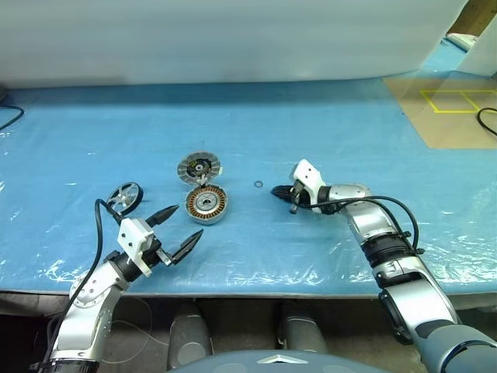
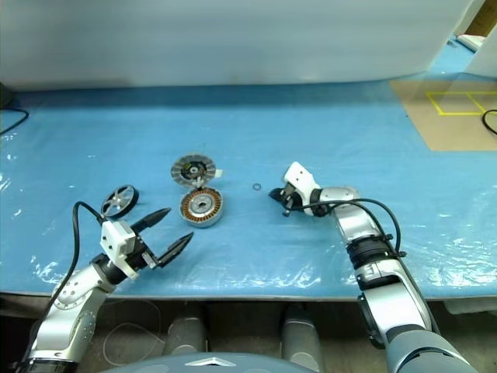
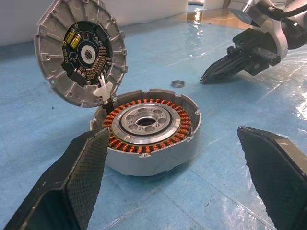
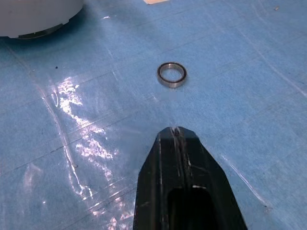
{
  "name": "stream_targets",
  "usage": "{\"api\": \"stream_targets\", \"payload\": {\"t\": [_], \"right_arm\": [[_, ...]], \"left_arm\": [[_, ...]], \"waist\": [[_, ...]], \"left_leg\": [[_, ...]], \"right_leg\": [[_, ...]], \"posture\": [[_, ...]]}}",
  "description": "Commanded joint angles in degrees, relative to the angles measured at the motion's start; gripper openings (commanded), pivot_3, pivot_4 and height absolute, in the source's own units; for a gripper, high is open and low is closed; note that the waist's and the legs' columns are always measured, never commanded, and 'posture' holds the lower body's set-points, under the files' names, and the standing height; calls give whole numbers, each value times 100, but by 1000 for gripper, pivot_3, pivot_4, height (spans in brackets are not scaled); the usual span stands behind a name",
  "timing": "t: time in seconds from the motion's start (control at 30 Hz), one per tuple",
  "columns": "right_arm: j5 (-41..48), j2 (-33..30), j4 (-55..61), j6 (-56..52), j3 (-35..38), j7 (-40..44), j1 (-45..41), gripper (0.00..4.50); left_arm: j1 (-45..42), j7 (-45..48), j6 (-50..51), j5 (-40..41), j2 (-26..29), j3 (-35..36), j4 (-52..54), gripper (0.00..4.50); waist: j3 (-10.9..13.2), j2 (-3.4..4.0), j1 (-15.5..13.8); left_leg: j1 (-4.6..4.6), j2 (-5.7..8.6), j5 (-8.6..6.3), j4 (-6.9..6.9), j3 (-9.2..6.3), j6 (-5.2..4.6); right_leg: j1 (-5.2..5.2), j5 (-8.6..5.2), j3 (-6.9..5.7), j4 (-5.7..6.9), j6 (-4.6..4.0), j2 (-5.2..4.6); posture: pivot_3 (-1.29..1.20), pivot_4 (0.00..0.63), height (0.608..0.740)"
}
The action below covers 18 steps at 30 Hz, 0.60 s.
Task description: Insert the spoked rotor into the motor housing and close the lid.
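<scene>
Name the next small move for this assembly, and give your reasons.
Probably open the right gripper and move it toward the small metal ring: it lies untouched on the table beside that arm, the motor housing stands open with its lid tipped up, and the right gripper is shut on nothing.

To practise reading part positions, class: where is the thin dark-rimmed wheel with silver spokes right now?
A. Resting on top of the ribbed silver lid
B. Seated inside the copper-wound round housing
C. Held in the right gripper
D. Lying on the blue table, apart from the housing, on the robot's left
D: the thin dark-rimmed wheel with silver spokes lies on the blue table, clear of the copper-wound round housing, whose centre holds a silver round hub.
</scene>
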State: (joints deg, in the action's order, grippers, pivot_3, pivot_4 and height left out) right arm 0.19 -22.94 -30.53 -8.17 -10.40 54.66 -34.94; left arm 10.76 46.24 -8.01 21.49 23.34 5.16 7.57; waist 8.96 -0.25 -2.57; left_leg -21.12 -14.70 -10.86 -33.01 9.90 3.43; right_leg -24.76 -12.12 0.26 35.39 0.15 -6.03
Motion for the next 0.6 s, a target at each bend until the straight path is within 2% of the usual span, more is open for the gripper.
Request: {"api": "stream_targets", "payload": {"t": [0.03,0.23,0.33,0.47,0.6], "right_arm": [[-60,11,-23,-68,-87,-29,63,21],[33,94,36,-60,-10,-65,-39,21],[86,220,110,-131,21,-122,-139,629],[95,366,113,-179,-7,-132,-258,1877],[21,554,-25,-179,-52,-233,-402,1877]], "left_arm": [[-27,16,-14,97,40,85,69,4500],[-39,14,-17,92,33,76,52,4500],[-58,20,-20,91,31,69,37,4500],[-99,31,-27,79,25,55,-12,4500],[-110,32,-36,64,11,31,-40,4500]], "waist": [[0,0,0],[0,0,0],[0,0,26],[0,0,16],[0,0,17]], "left_leg": [[0,0,0,1,0,0],[0,0,0,2,0,1],[0,-1,0,3,0,1],[-3,-3,0,11,0,1],[-14,-3,1,17,7,4]], "right_leg": [[0,0,0,-1,0,0],[0,0,0,-1,0,0],[-4,0,1,-1,0,2],[-12,0,1,-1,0,6],[-27,0,3,-4,0,7]], "posture": [[0,150,740],[0,150,740],[0,150,740],[0,150,740],[0,150,740]]}}
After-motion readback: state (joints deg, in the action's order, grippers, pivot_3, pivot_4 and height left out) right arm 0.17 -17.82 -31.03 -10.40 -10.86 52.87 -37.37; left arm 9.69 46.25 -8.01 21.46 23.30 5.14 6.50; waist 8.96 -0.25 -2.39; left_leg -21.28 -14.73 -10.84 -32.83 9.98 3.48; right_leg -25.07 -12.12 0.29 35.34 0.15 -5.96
